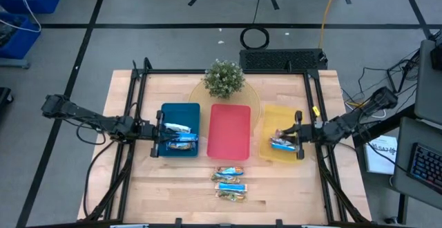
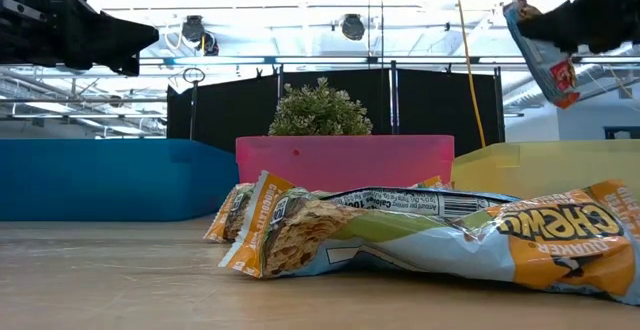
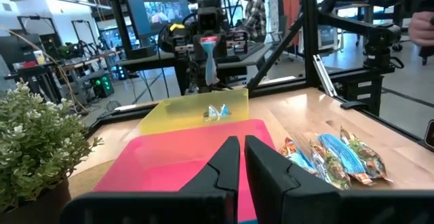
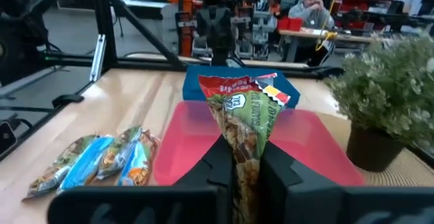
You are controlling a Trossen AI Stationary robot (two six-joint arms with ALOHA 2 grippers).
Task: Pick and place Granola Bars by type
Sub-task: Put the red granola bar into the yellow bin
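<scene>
Wooden table: right gripper clamps granola bar; left gripper closed, empty.

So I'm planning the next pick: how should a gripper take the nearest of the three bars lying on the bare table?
Probably across the middle of the nearest bar, coming straight down. It lies flat and lengthwise left-right beside the middle bar, so fingers likely fit best spanning its narrow width.

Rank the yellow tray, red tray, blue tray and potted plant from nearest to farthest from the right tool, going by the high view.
The right tool holds a granola bar.
1. Yellow tray: directly beneath the tool, on the table's right.
2. Red tray: middle of the row.
3. Potted plant: behind the red tray, at the back.
4. Blue tray: far left, beside the left tool.
</scene>
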